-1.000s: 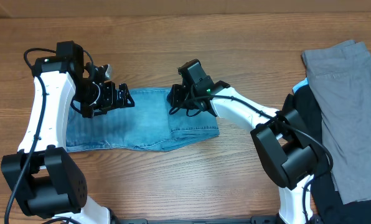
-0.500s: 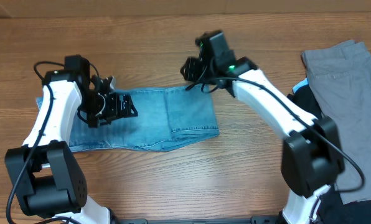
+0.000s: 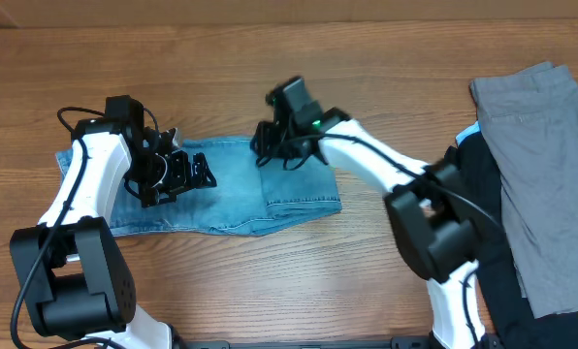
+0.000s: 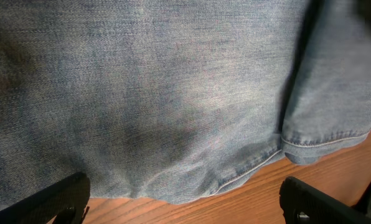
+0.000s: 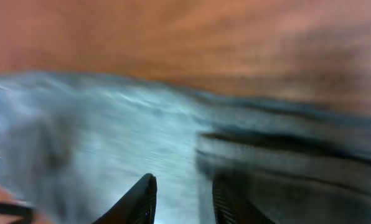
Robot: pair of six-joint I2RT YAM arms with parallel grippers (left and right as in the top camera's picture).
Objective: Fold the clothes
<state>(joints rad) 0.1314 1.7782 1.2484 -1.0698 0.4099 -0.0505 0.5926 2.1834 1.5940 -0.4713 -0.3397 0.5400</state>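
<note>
Left gripper [image 3: 200,172] hangs fully open above the jeans [image 3: 240,194], gripping nothing. Right gripper [image 5: 184,182] sits at the jeans' far edge, fingers narrowly parted; blur hides any grip. Jeans lie folded flat on the table [image 3: 270,58]. Grey garment [image 3: 541,174] and black garment [image 3: 507,312] lie well right of the jeans.

Overhead looks straight down, far. Wrist cameras sit behind left pincer [image 4: 182,190] and right pincer [image 5: 182,186], close over shared jeans [image 3: 221,194].
</note>
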